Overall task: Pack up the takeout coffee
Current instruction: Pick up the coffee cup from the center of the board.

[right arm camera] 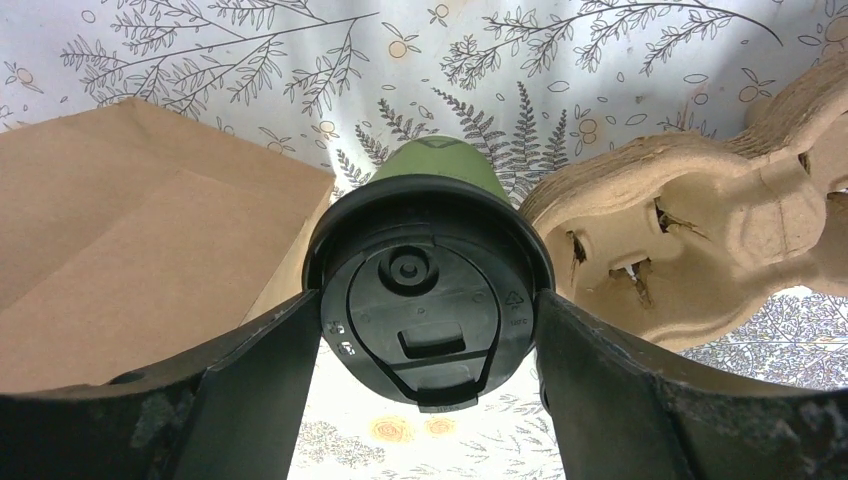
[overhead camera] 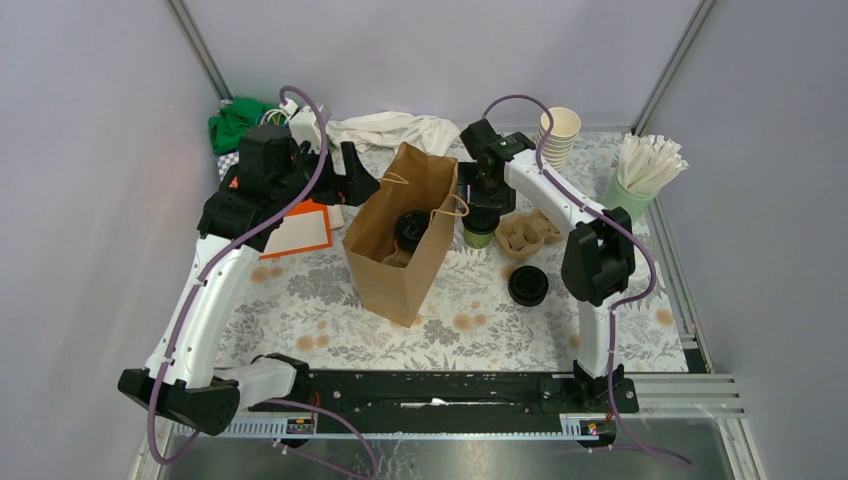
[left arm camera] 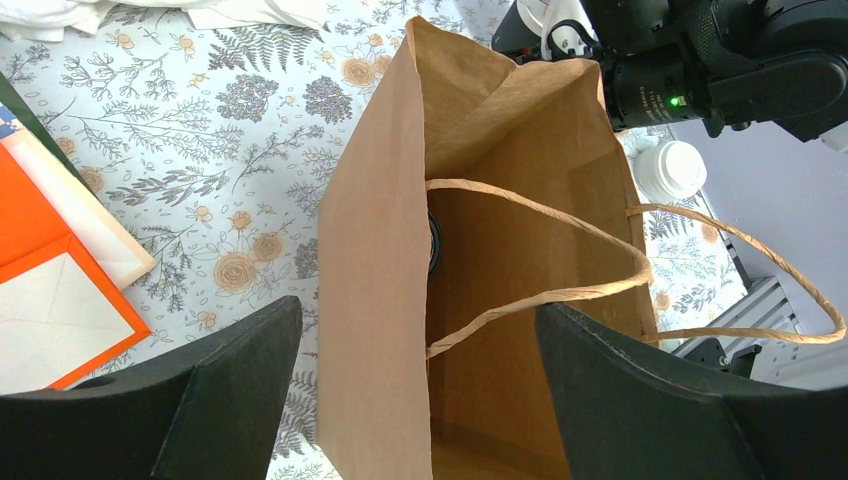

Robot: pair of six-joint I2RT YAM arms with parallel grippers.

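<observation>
A dark-green takeout coffee cup with a black lid stands on the floral table between the brown paper bag and a cardboard carrier. My right gripper is over it, and both fingers press the lid's rim; from above the gripper covers the cup. A second lidded cup sits inside the bag, seen as a dark sliver in the left wrist view. A loose black lid lies in front of the carrier. My left gripper is open and is just outside the bag's left wall.
A moulded cardboard carrier lies right of the bag. A stack of cream cups and a pale green cup of white sticks stand at the back right. An orange-and-white folder and cloths lie at the back left.
</observation>
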